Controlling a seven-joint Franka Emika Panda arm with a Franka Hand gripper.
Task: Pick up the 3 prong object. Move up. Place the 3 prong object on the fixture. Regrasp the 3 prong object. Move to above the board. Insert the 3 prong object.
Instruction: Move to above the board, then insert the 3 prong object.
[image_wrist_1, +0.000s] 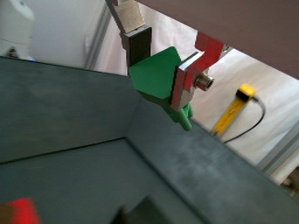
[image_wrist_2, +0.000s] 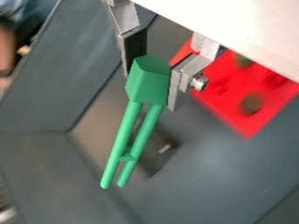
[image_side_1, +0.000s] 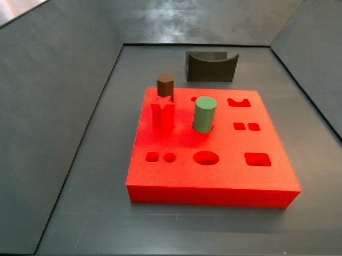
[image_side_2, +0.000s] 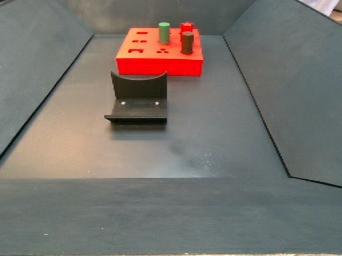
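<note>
The 3 prong object (image_wrist_2: 135, 122) hangs in the hand (image_wrist_2: 158, 74), whose fingers (image_wrist_2: 136, 44) are closed on its broad head, high above the floor and out of both side views. I judge this the move-up step; next it calls for lowering onto the fixture (image_side_2: 138, 96). Its long axis is near vertical, prongs pointing down, with the board (image_side_1: 210, 150) beyond

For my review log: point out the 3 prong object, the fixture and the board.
3 prong object (image_wrist_2: 145, 87): wrist view, its head between the gripper (image_wrist_2: 155, 63) fingers.
fixture (image_side_2: 139, 88): side view, upright back.
board (image_side_1: 214, 170): side view, top face.
</note>
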